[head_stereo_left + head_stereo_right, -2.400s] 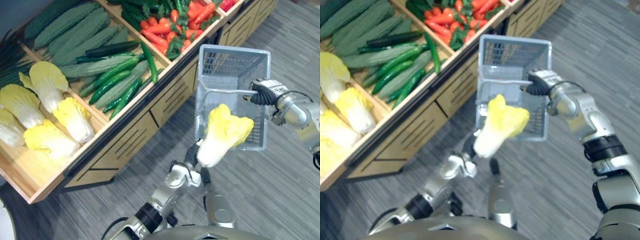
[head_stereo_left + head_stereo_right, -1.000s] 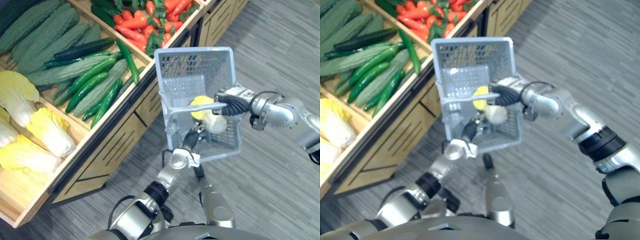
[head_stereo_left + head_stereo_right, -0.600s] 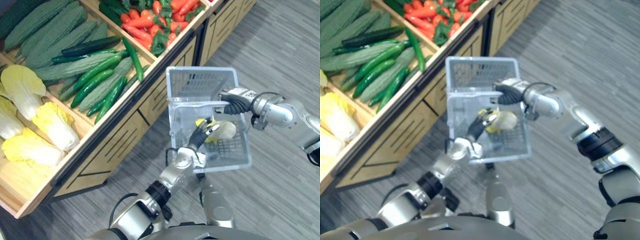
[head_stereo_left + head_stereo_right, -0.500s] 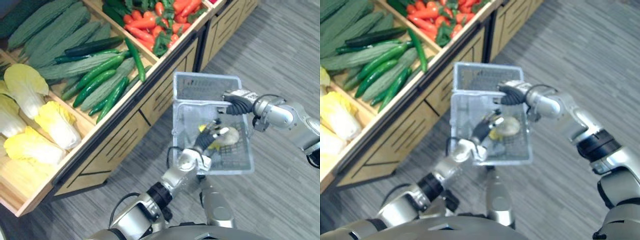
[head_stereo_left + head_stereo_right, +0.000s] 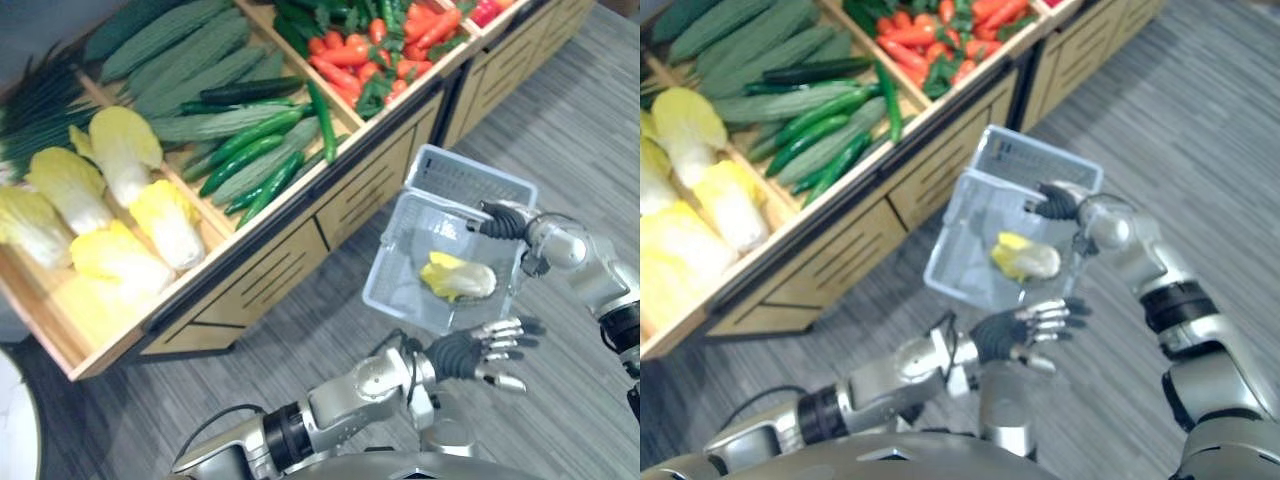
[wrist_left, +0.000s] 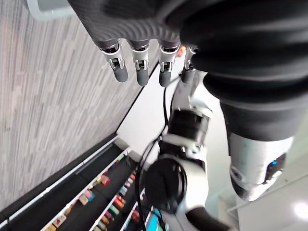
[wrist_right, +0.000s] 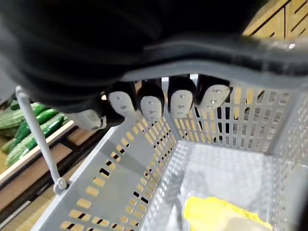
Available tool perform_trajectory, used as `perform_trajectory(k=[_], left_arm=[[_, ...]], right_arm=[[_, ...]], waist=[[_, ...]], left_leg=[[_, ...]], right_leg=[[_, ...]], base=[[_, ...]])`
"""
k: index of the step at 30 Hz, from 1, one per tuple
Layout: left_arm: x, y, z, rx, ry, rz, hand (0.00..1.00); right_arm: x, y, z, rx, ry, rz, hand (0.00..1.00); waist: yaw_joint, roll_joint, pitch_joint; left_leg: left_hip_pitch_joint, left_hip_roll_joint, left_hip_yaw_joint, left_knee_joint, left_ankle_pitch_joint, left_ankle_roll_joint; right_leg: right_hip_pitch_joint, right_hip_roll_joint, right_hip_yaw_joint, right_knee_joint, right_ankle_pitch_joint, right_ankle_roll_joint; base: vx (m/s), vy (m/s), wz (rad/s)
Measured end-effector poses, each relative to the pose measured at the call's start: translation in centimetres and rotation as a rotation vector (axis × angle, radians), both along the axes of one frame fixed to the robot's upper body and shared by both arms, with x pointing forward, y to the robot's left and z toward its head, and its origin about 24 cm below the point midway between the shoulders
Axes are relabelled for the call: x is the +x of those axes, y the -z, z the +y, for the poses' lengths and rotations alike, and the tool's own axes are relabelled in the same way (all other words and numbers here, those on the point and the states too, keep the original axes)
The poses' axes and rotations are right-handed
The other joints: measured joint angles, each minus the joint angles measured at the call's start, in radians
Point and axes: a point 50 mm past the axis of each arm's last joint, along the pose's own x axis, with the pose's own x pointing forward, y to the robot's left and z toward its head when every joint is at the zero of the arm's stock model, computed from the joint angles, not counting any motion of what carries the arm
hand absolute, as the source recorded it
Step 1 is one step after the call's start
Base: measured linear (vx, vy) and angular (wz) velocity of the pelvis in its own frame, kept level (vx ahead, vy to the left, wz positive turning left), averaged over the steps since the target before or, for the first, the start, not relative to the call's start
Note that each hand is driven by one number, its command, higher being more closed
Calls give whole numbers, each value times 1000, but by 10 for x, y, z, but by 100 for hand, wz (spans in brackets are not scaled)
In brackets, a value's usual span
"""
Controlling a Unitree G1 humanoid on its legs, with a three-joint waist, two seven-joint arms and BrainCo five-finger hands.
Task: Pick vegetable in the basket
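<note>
Since the napa cabbage (image 5: 457, 279) lies in the grey basket (image 5: 396, 268), held by the curled right hand (image 5: 503, 222), placing looks done, and the spread, empty left hand (image 5: 480, 352) should next reach toward the display shelf (image 5: 262, 282).
</note>
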Motion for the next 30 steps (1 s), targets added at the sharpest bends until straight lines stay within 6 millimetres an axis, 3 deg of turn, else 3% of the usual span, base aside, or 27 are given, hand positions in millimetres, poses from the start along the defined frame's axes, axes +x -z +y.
perform_trajectory(k=[2, 6, 11, 17, 19, 22, 24, 26, 27, 29, 30], left_arm=[[-10, -1, 6, -3, 62, 10, 0], [-14, -4, 20, 3, 82, 4, 0], [-14, -15, 43, -3, 73, -42, 0], [6, -33, 70, -53, -105, -102, 0], [18, -39, 86, -84, -264, -126, 0], [43, -42, 126, -67, -644, -228, 0], [63, -27, 169, 79, -989, -306, 0], [69, -7, 206, 288, -1209, -345, 0], [68, -1, 217, 349, -1267, -345, 0], [59, 16, 252, 657, -1412, -430, 0], [57, 20, 259, 721, -1431, -441, 0]], right_arm=[[-5, 21, -17, 36, 109, 38, 100], [-22, 60, -36, 116, 257, 141, 100], [-65, 115, -65, 216, 493, 287, 100], [-100, 143, -81, 285, 694, 307, 100], [-115, 152, -87, 317, 774, 296, 100], [-135, 163, -91, 353, 870, 291, 100], [-148, 172, -92, 376, 934, 286, 100], [-158, 178, -90, 388, 970, 289, 100], [-161, 180, -90, 388, 977, 295, 100], [-178, 187, -91, 397, 1029, 305, 100], [-181, 190, -91, 400, 1042, 309, 100]], waist=[[23, 0, -2], [26, 0, -19], [48, 1, -46], [61, 1, -59], [67, -4, -76], [75, -21, -92], [79, -38, -104], [78, -49, -117], [78, -53, -125], [77, -67, -145], [77, -68, -149]], left_leg=[[-8, -3, -29, -5, 10, 3], [-18, -29, -93, -59, 51, 14], [-17, -69, -177, -140, 107, 38], [-26, -101, -252, -141, 116, 52], [-35, -106, -283, -141, 122, 60], [-36, -104, -317, -141, 131, 64], [-39, -105, -340, -141, 135, 61], [-42, -106, -355, -141, 135, 61], [-46, -107, -357, -141, 135, 61], [-62, -110, -386, -141, 134, 62], [-67, -111, -393, -141, 134, 62]], right_leg=[[11, -8, -32, 0, -5, -7], [29, -32, -107, 0, -21, -9], [55, -64, -201, 8, -34, -4], [96, -105, -274, 10, -44, 5], [105, -107, -296, 8, -49, 7], [123, -103, -322, 6, -56, 3], [132, -99, -332, 1, -71, -3], [139, -97, -347, -7, -72, -1], [138, -96, -349, -10, -72, -1], [140, -95, -370, -23, -72, -1], [140, -95, -374, -25, -72, -1]], base=[[-35, 1, 38], [-18, 9, 56], [-13, 31, 50], [-11, 46, 42], [8, 28, 34], [16, 0, 25], [12, -4, 22], [10, 5, 11], [32, 8, 15], [57, 7, 20], [57, 10, 23]])
